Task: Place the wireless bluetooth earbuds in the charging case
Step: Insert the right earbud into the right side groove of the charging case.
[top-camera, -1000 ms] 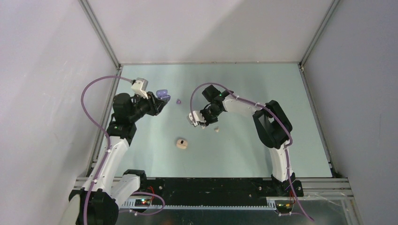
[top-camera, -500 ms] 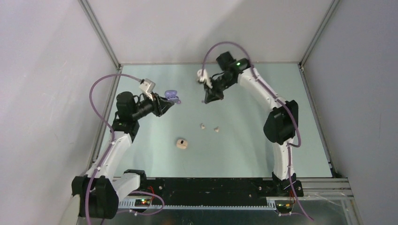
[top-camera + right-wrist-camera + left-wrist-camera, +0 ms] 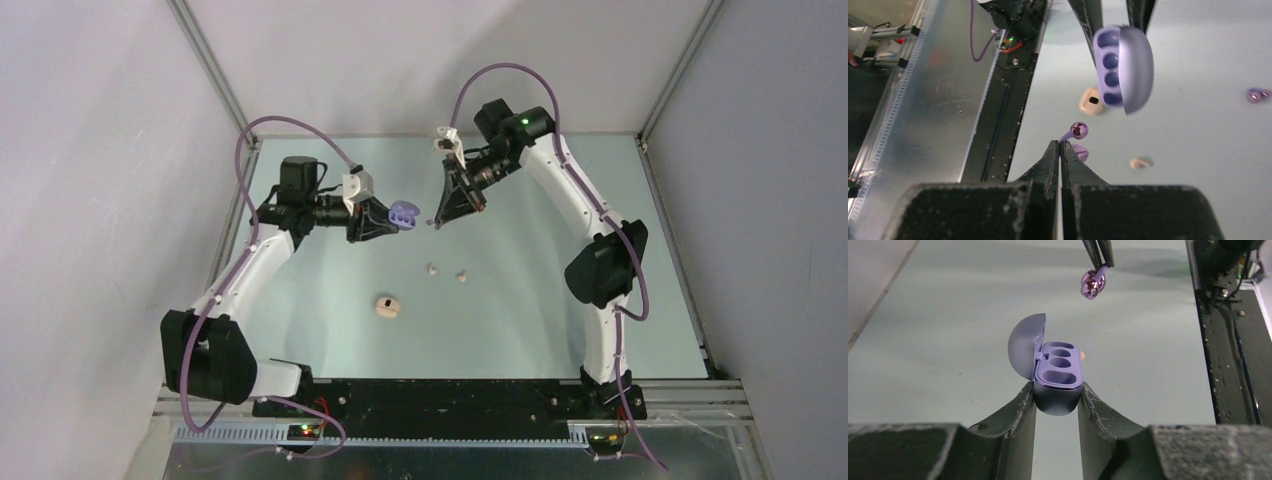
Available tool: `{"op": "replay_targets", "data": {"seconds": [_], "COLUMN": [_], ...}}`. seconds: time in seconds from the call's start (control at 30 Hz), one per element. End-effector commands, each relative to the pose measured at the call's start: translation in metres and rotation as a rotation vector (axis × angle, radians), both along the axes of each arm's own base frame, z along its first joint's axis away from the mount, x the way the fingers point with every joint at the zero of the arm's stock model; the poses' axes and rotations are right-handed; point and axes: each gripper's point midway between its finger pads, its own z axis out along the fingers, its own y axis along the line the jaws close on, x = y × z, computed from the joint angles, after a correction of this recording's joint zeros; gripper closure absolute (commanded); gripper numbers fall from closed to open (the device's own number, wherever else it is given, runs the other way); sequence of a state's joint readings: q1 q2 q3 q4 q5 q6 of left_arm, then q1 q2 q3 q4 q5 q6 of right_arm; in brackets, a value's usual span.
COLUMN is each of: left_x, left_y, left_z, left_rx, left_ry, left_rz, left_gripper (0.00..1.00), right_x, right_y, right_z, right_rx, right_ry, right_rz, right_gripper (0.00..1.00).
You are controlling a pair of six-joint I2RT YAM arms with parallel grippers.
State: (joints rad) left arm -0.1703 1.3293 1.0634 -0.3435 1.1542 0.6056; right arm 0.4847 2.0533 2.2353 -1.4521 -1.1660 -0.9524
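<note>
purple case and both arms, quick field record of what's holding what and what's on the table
left gripper: shut on purple case, lid open, pockets empty
right gripper: shut on purple earbud by its stem
earbud vs case: close to the open case, not yet in
table: beige case, two beige earbuds, second purple earbud lying loose

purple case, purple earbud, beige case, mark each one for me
purple case (image 3: 1055, 369), left wrist view, on the tray with the wells
purple earbud (image 3: 1093, 284), left wrist view, on its shiny rounded body
beige case (image 3: 388, 306), top view, on its upper face
</note>
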Motion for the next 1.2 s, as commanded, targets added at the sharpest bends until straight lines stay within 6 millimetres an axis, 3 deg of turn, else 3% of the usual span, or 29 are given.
{"op": "replay_targets", "data": {"seconds": [0.0,0.17,0.27,0.3,0.33,0.37,0.4,0.43,0.53,1.17], "left_x": [-0.025,-0.028,-0.044,-0.041,-0.052,-0.051,-0.061,-0.06,-0.073,-0.067], "left_y": [-0.008,-0.02,-0.027,-0.028,-0.027,-0.028,-0.026,-0.026,-0.023,-0.028], "left_z": [-0.005,-0.003,0.003,0.007,0.001,0.006,0.002,0.006,0.005,0.021], "left_rx": [0.018,0.003,0.013,0.017,0.026,0.028,0.034,0.033,0.038,-0.012], "left_ry": [-0.046,-0.03,0.002,-0.056,0.012,-0.051,0.019,-0.036,0.021,0.115], "left_rz": [-0.159,-0.219,-0.292,-0.321,-0.342,-0.368,-0.384,-0.407,-0.453,-0.439], "left_gripper": [1.0,1.0,1.0,1.0,1.0,1.0,1.0,1.0,1.0,1.0], "right_x": [-0.03,-0.039,-0.043,-0.042,-0.043,-0.042,-0.043,-0.041,-0.043,-0.052], "right_y": [0.007,0.014,0.017,0.018,0.019,0.02,0.021,0.021,0.023,0.022], "right_z": [0.033,0.034,0.033,0.032,0.032,0.032,0.032,0.031,0.03,0.026], "right_rx": [0.076,0.081,0.073,0.068,0.067,0.066,0.064,0.061,0.053,-0.007], "right_ry": [-0.018,-0.062,-0.089,-0.099,-0.1,-0.104,-0.101,-0.107,-0.113,-0.139], "right_rz": [0.071,0.113,0.128,0.129,0.132,0.131,0.129,0.128,0.129,0.119], "right_gripper": [1.0,1.0,1.0,1.0,1.0,1.0,1.0,1.0,1.0,1.0]}}
